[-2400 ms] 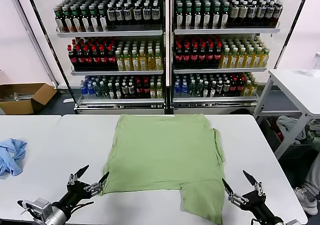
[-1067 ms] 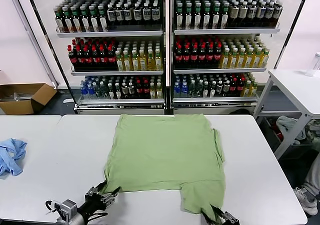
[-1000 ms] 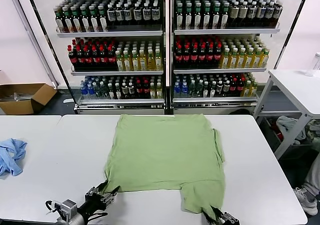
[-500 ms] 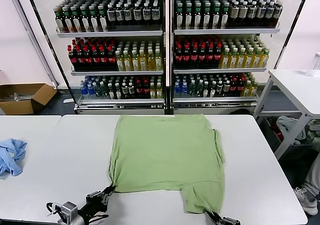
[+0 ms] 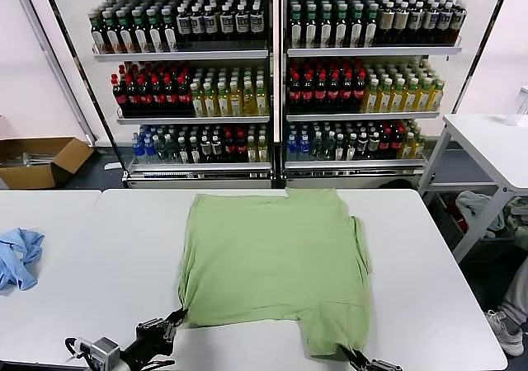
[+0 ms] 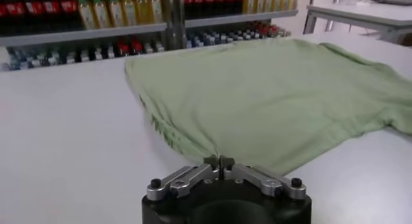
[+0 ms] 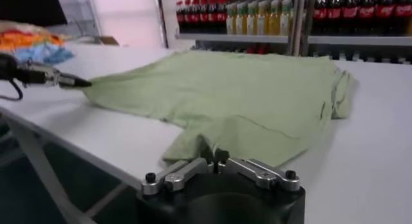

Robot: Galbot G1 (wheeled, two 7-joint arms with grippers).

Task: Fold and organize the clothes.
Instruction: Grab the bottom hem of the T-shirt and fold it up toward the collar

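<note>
The light green shirt [image 5: 276, 264] lies spread flat on the white table [image 5: 91, 264], back side up; collar, buttons and chest print are hidden. My left gripper [image 5: 176, 316] is shut on the shirt's near left corner at the table's front edge; in the left wrist view the gripper [image 6: 219, 161] pinches the green fabric [image 6: 270, 103]. My right gripper [image 5: 352, 355] is shut on the shirt's near right hem, which hangs toward the front edge; in the right wrist view the gripper [image 7: 214, 159] holds the fabric [image 7: 238, 90].
A blue cloth [image 5: 18, 255] lies at the table's far left. Drink shelves [image 5: 272, 82] stand behind the table. A second white table [image 5: 495, 148] is at the right, a cardboard box [image 5: 41, 161] on the floor at left.
Both grippers moved in from open above the table, closed on the shirt's near edge and pulled it slightly toward the front; the left corner shifted right and nearer.
</note>
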